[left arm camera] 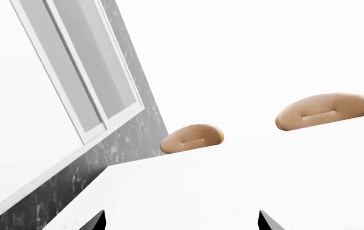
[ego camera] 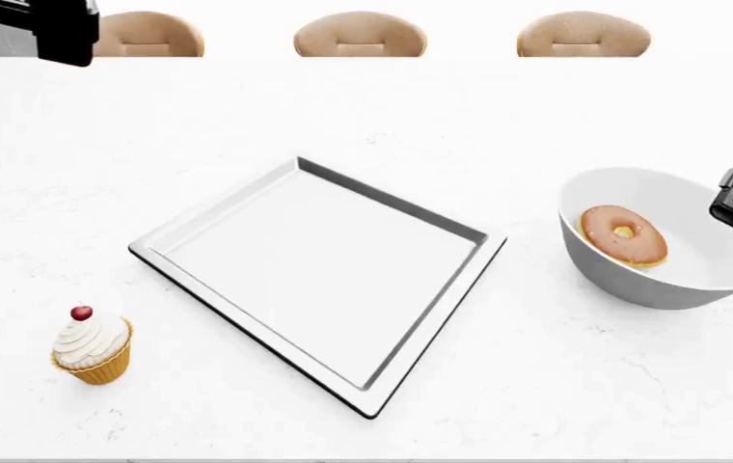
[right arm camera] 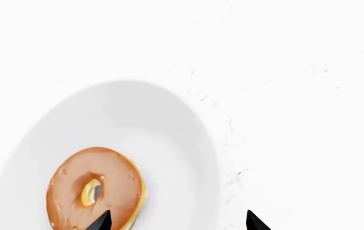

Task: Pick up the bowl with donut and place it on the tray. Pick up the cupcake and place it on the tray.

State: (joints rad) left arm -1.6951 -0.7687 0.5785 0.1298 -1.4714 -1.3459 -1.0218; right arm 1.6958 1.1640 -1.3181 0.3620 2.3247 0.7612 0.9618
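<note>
Here the bowl (ego camera: 660, 253) sits on the white bench (ego camera: 573, 386), right of the tray (ego camera: 405, 318) and apart from it, with the donut (ego camera: 623, 234) loose inside. The right end effector (right arm camera: 176, 221) hovers over the bowl's far-right rim, its tips spread and holding nothing. Glossy and rigid, the bowl looks slippery; a pinch across the rim wall seems best, kept level so the donut stays put. The left end effector (left arm camera: 182, 221) hangs open and empty, while the cupcake (ego camera: 92, 345), soft-topped, waits left of the tray.

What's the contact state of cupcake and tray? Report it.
Apart. The head view shows bare white countertop between the cupcake and the tray's near-left rim.
</note>
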